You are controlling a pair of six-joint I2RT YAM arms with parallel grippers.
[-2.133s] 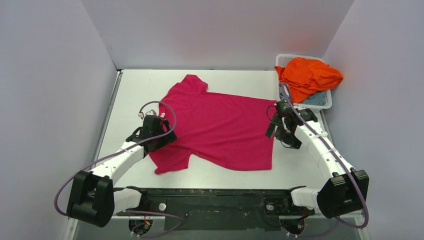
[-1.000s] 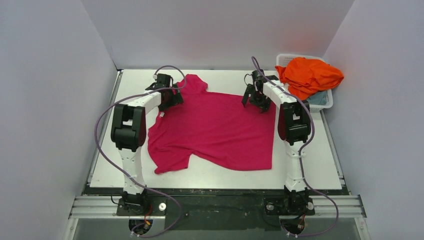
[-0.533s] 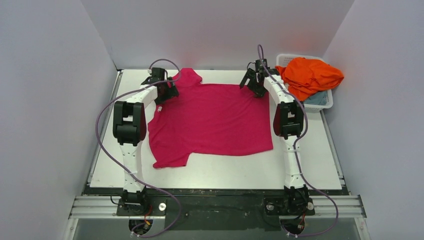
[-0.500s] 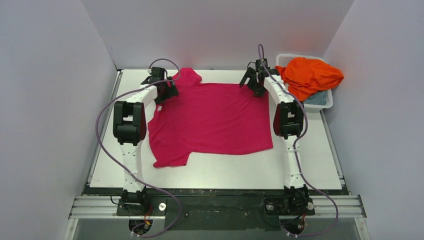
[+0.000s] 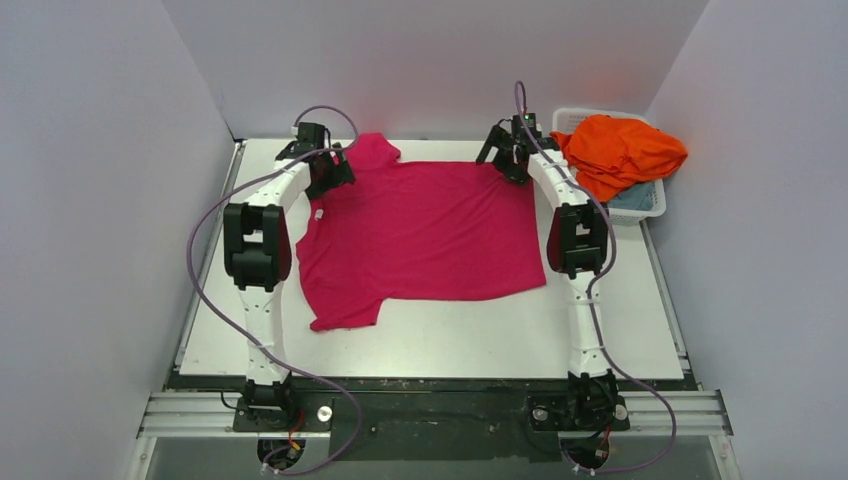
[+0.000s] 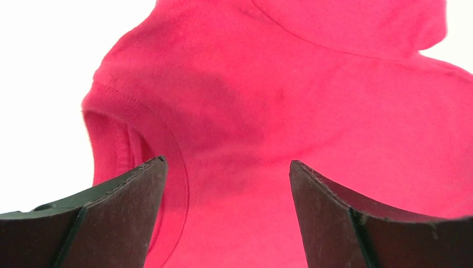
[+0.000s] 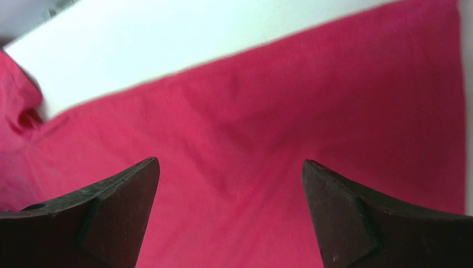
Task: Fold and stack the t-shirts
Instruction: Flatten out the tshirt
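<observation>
The magenta-pink t-shirt [image 5: 420, 235] lies spread flat on the white table, collar to the far left, hem to the right. My left gripper [image 5: 335, 172] is open just over the shirt's collar and shoulder; in the left wrist view the gripper [image 6: 227, 167] has pink cloth [image 6: 290, 100] between its spread fingers [image 6: 111, 218]. My right gripper [image 5: 506, 165] is open over the shirt's far right corner; in the right wrist view the gripper [image 7: 230, 164] hangs above flat cloth [image 7: 279, 123]. The orange t-shirt [image 5: 620, 150] is heaped on a pale blue-grey one [image 5: 630, 203].
A white lattice basket [image 5: 652, 208] at the far right corner holds the orange and blue-grey shirts. Grey walls close in the table on three sides. Bare table [image 5: 450, 335] lies in front of the pink shirt, and a strip shows behind it [image 7: 139, 39].
Both arms have stretched from the near side to the far edge. The pink shirt has slid toward the back and straightened, its far edge now level.
</observation>
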